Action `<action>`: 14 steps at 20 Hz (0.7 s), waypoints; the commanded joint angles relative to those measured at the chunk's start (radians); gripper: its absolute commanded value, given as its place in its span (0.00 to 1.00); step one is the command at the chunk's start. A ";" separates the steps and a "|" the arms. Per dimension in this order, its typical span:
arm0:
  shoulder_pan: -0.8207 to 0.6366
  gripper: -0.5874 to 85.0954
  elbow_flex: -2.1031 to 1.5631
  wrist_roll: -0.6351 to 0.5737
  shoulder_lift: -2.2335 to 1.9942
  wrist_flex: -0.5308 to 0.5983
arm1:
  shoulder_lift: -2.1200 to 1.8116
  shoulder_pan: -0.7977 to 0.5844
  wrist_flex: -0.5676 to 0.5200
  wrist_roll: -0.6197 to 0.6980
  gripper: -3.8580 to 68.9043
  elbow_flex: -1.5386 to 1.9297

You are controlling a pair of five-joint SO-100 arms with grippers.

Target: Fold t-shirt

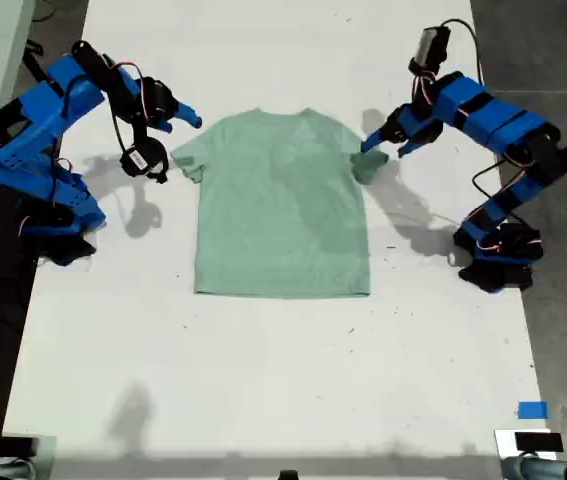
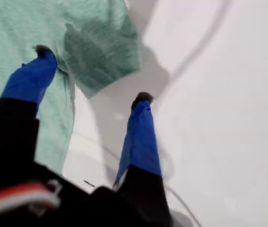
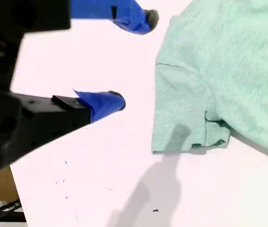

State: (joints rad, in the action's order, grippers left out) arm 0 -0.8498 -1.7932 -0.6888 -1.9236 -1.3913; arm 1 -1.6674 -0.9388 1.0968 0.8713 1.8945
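Observation:
The pale mint-green t-shirt (image 1: 281, 210) lies flat on the white table (image 1: 263, 380), neck toward the far edge, both short sleeves spread. At the exterior view's right, my first gripper (image 1: 378, 145) is open over the sleeve (image 1: 368, 165). In the first wrist view the gripper (image 2: 92, 73) straddles that sleeve (image 2: 103, 52), one finger (image 2: 32, 78) over the shirt body and the other beside it. My second gripper (image 1: 185, 125), at the exterior view's left, is open and holds nothing. It (image 3: 134, 59) hangs over bare table just short of the other sleeve (image 3: 181, 109).
Both arm bases stand on the table's side edges, one (image 1: 58, 225) at the exterior view's left and one (image 1: 498, 260) at its right. A blue tape mark (image 1: 531, 410) and a dark device (image 1: 535, 442) sit near the front corner at the exterior view's right.

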 commanded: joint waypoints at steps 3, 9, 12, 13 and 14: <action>-0.009 0.32 0.009 -0.006 -0.005 0.012 | 0.141 -0.015 -0.146 0.021 0.52 -0.005; -0.006 0.32 0.011 -0.006 -0.002 0.009 | 0.215 -0.060 -0.143 0.029 0.14 -0.043; -0.006 0.32 0.014 -0.006 0.009 0.014 | 0.189 -0.040 -0.069 0.046 0.04 -0.106; -0.005 0.32 0.015 -0.006 0.014 0.014 | 0.173 -0.034 -0.043 0.046 0.04 -0.120; -0.003 0.32 0.015 -0.006 0.015 0.015 | 0.167 -0.029 -0.002 0.046 0.04 -0.147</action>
State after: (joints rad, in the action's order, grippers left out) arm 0 -0.8498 -1.7932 -0.6888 -1.9021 -1.3898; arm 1 -1.4435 -0.9787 1.0354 0.9066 1.8270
